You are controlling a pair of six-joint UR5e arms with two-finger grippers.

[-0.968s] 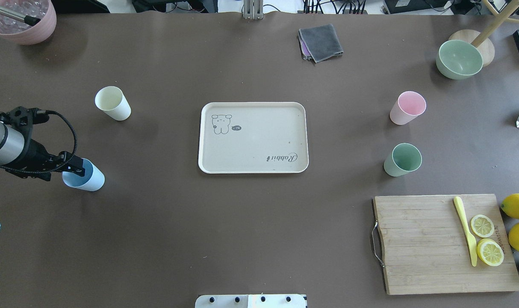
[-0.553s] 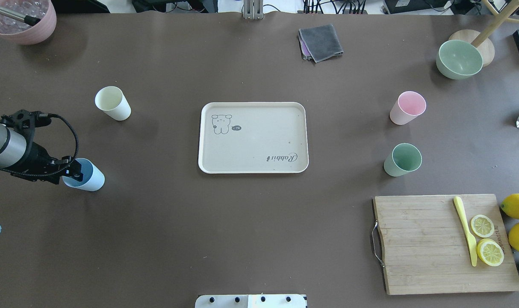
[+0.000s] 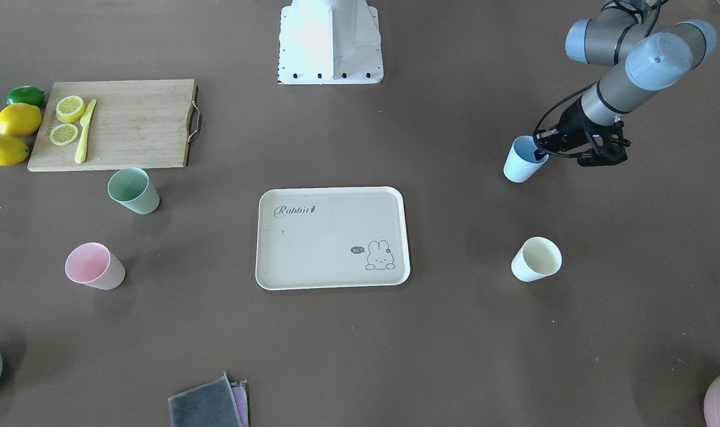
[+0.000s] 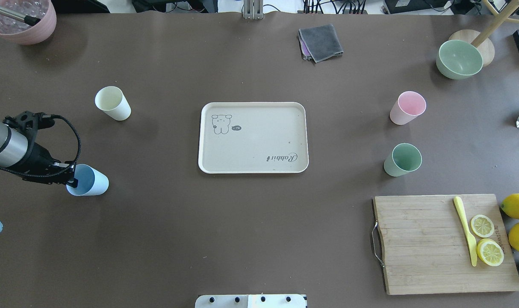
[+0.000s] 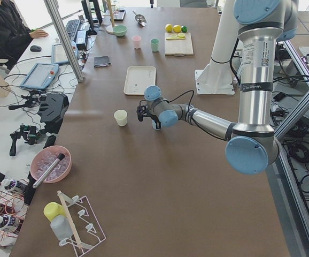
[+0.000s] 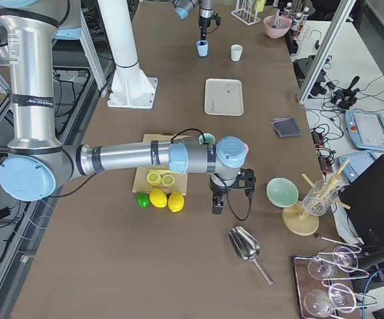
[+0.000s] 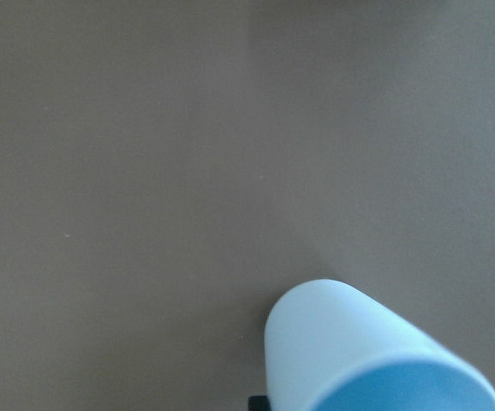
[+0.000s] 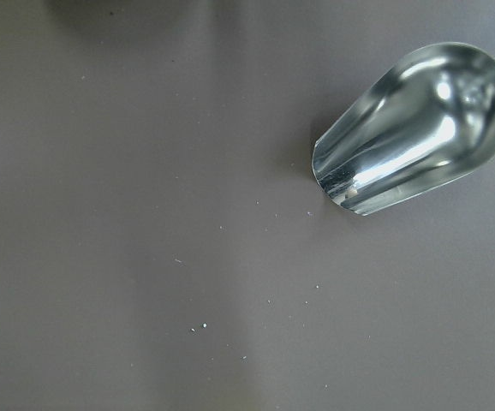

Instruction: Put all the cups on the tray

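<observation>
Fingers of the left gripper [image 3: 540,155] pinch the blue cup [image 3: 519,163] by its rim, well away from the tray [image 3: 330,237]. From above, the cream cup [image 4: 112,103], pink cup [image 4: 408,108] and green cup [image 4: 402,159] stand on the table, off the tray. In the right side view, the right gripper [image 6: 216,207] hangs far from the tray; it is wide open. Its own camera sees a shiny scoop [image 8: 414,128].
</observation>
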